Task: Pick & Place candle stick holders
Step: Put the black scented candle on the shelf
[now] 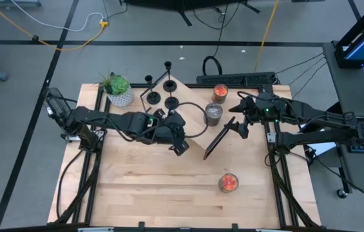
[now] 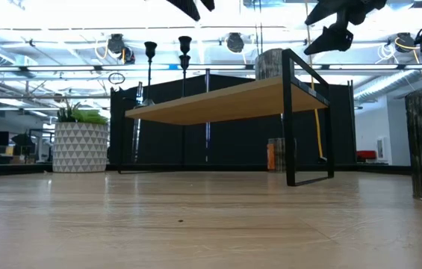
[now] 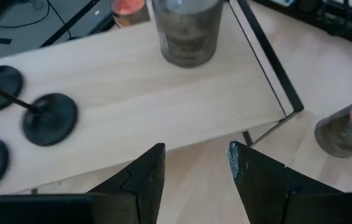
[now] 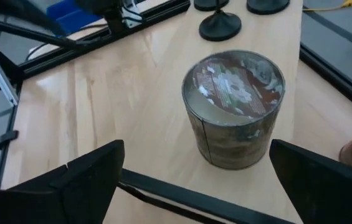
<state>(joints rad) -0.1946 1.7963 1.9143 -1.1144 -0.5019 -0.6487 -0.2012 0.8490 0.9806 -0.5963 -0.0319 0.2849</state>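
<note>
Three matte black candle stick holders (image 1: 153,96), (image 1: 169,84), (image 1: 171,102) stand upright on their disc bases on the left part of a raised wooden shelf (image 1: 191,122). Their bases show in the left wrist view (image 3: 50,118) and the right wrist view (image 4: 219,25). My left gripper (image 1: 180,145) is open and empty, held above the shelf's near edge (image 3: 194,168), nearer me than the holders. My right gripper (image 1: 239,125) is wide open and empty at the shelf's right end. In the right wrist view (image 4: 194,186) it faces a grey jar candle (image 4: 235,106).
The shelf has a black metal frame (image 2: 293,119). The grey jar candle (image 1: 213,113) stands on the shelf, right of the holders. A plant in a white patterned pot (image 1: 118,90) stands far left. One orange-red jar candle (image 1: 220,93) is behind the shelf, another (image 1: 228,183) near the front.
</note>
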